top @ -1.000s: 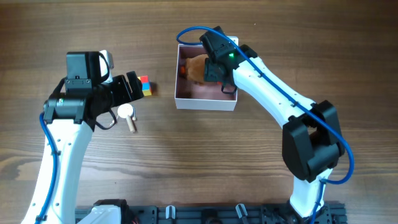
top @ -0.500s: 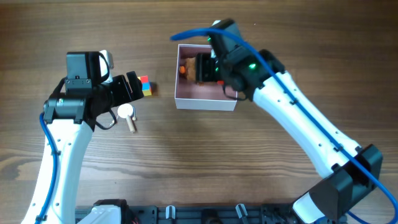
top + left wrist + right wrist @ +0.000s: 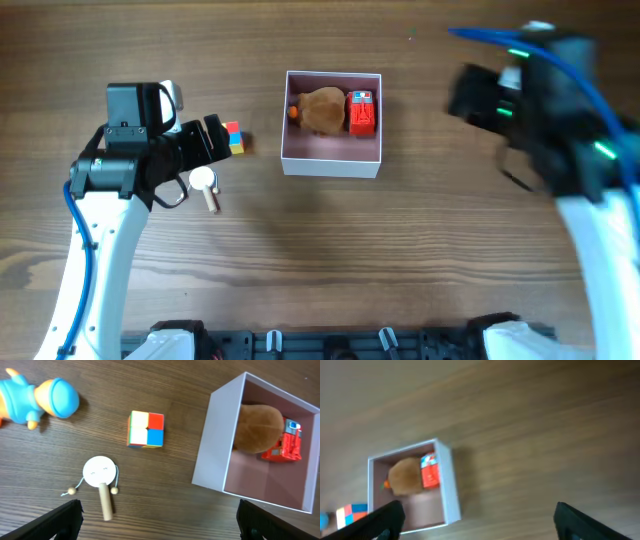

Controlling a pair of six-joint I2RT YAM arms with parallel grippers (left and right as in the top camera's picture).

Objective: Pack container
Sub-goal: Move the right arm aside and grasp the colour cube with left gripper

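The container (image 3: 332,164) is a white box with a pale pink inside, at the table's middle back. It holds a brown plush toy (image 3: 323,109) and a red toy (image 3: 361,113). It also shows in the left wrist view (image 3: 210,460) and in the right wrist view (image 3: 451,495). My left gripper (image 3: 215,140) is open and empty, left of the box, above a colourful cube (image 3: 233,138) and a small wooden rattle drum (image 3: 205,184). My right gripper (image 3: 470,98) is open and empty, well to the right of the box, and blurred.
A blue and orange toy figure (image 3: 37,400) lies on the table left of the cube (image 3: 146,429). The rattle drum (image 3: 101,477) lies below the cube. The table is brown wood.
My right arm has left the container and swung far to the right, leaving the red toy beside the brown plush in the box. The left arm has not moved.
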